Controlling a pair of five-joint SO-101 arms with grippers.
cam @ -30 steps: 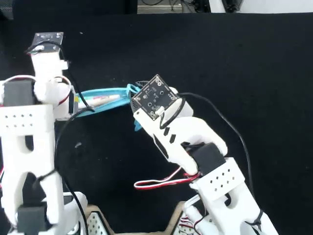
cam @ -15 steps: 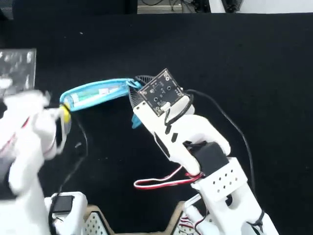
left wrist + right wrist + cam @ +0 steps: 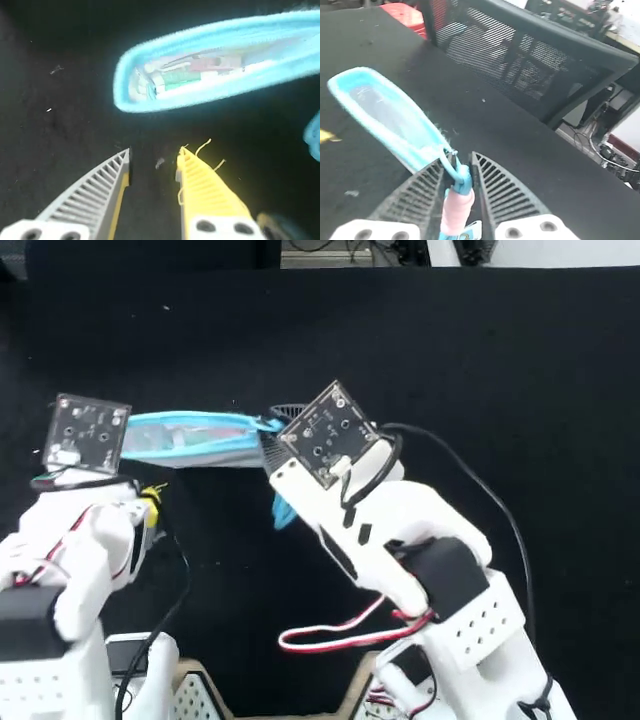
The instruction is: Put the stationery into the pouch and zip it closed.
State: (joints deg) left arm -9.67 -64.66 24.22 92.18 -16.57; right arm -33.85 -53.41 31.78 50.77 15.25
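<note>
— On the dark worktop (image 3: 450, 360), where does the pouch (image 3: 190, 438) sit?

— It stretches lengthwise between the two arms in the high view. One end is at the right gripper (image 3: 462, 157), and the other points toward the left gripper (image 3: 153, 152).

— Is the right one holding it?

— Yes. Its black fingers (image 3: 492, 177) are closed on the blue zip strap (image 3: 458, 176) at the pouch's end. A pink piece (image 3: 455, 212) sits between them, just behind the strap.

— And the left?

— Its fingers are spread, one grey (image 3: 107, 177) and one yellow (image 3: 200, 180). There is bare worktop between them and nothing in their grasp. They stand near the rounded end of the pouch but apart from it.

— What about the stationery (image 3: 185, 75)?

— It is inside. Through the clear side you can see a green piece and some pale and reddish pieces lying along the pouch's length. They are too blurred to tell apart further.

— Is the zip shut?

— I cannot tell. The blue edging runs all round the pouch, but the teeth do not show plainly.

— Does the pouch rest flat?

— That is hard to judge too. A loose end of the strap hangs below the right gripper in the high view.
</note>
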